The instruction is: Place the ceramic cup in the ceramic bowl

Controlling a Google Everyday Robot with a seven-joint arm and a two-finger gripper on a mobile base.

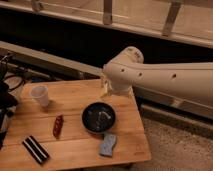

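Observation:
The ceramic cup [40, 95] is small and white. It stands upright at the far left of the wooden table [75, 100]. The ceramic bowl [98, 116] is round and glossy black with a pale glint inside, and sits right of the table's middle. My white arm [150, 77] reaches in from the right. My gripper [106, 86] hangs at its end over the table's far edge, just behind the bowl and well to the right of the cup. It holds nothing that I can see.
A blue-grey sponge [107, 144] lies just in front of the bowl. A red-brown packet [58, 125] and a black striped bar [36, 149] lie at the front left. Dark equipment with cables [6, 107] stands past the left edge. Floor lies to the right.

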